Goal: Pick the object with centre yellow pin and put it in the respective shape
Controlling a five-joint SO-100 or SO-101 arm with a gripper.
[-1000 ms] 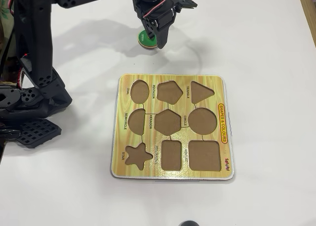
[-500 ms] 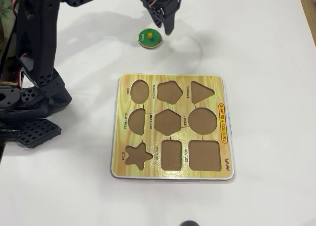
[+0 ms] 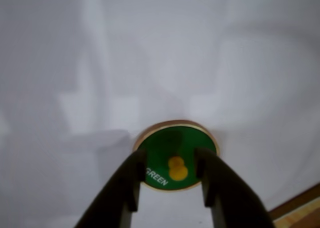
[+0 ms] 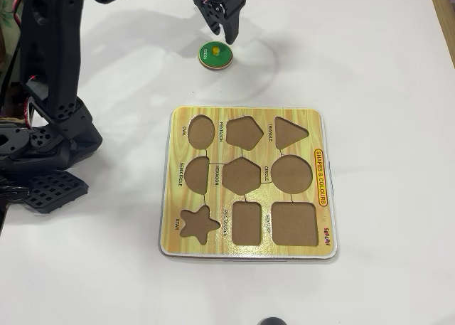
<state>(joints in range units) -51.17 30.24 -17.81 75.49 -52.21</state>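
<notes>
A round green disc (image 3: 161,150) with a yellow centre pin (image 3: 177,169) and the word GREEN lies flat on the white table. In the overhead view the disc (image 4: 215,54) lies above the puzzle board (image 4: 247,116). My gripper (image 3: 171,157) is open, with one dark finger on each side of the pin and neither touching it. In the overhead view the gripper (image 4: 222,32) hangs just above the disc's upper edge. The board's circle cutout (image 4: 291,174) is empty.
The wooden board holds several empty shape cutouts, among them an oval (image 4: 201,131), a star (image 4: 198,224) and a square (image 4: 293,222). The arm's black base (image 4: 43,147) stands at the left. A wooden edge (image 3: 300,212) shows at the wrist view's bottom right.
</notes>
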